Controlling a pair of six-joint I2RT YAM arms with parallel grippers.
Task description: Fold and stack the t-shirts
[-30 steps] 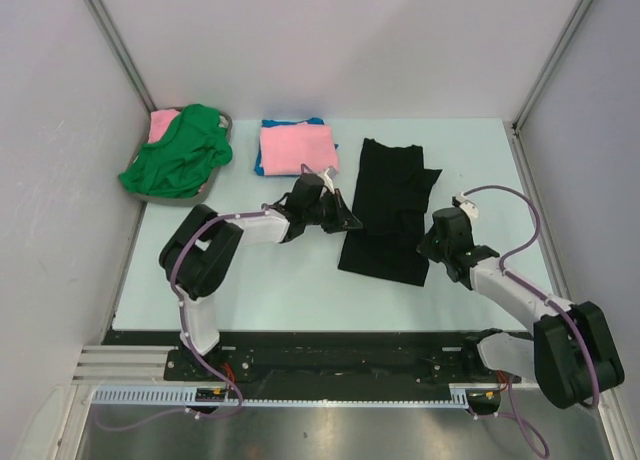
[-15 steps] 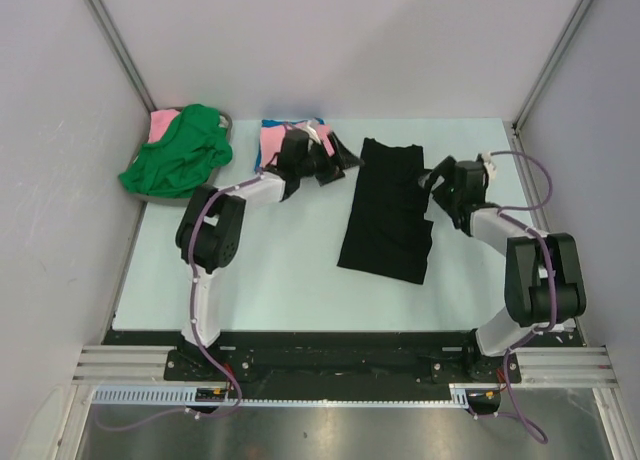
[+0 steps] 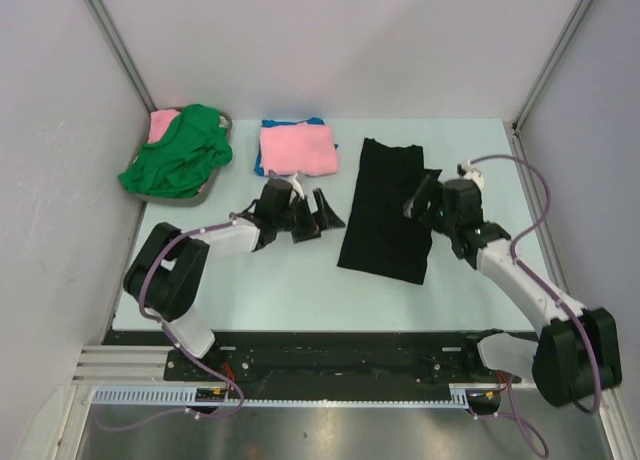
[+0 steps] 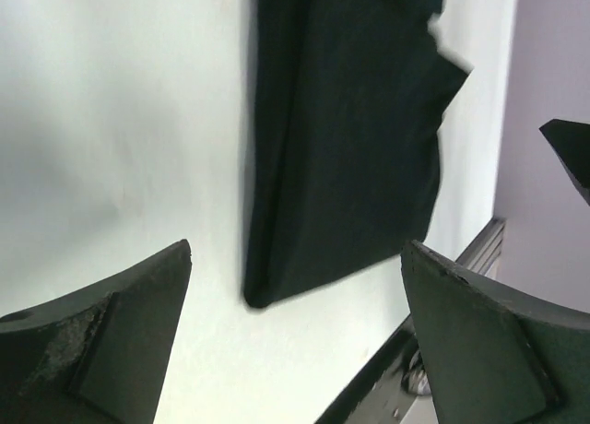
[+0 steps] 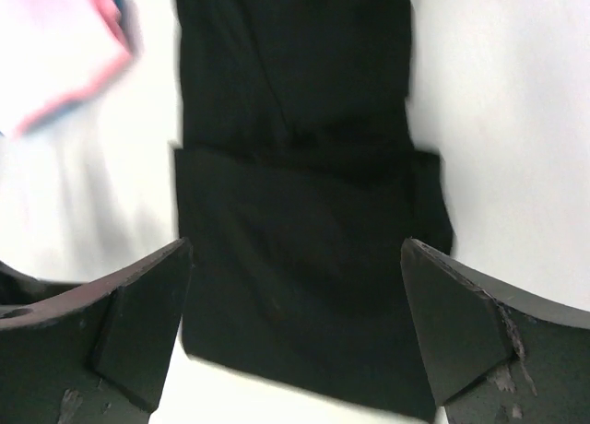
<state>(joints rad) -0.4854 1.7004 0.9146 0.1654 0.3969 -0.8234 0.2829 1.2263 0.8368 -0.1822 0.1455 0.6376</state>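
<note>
Black t-shirt is laid flat mid-worktop as a long folded strip, presumably awaiting a further fold. A pink t-shirt is stacked on a blue t-shirt; a green t-shirt is heaped far left. The left claw and right claw are held wide and empty, flanking the strip. No writing can be read.

My left arm, white and black, bends at the elbow and reaches low toward the middle. My left gripper, black with two wedge fingers, is spread wide and holds nothing. My right arm stretches up and inward. My right gripper, black too, gapes wide, holding nothing.
</note>
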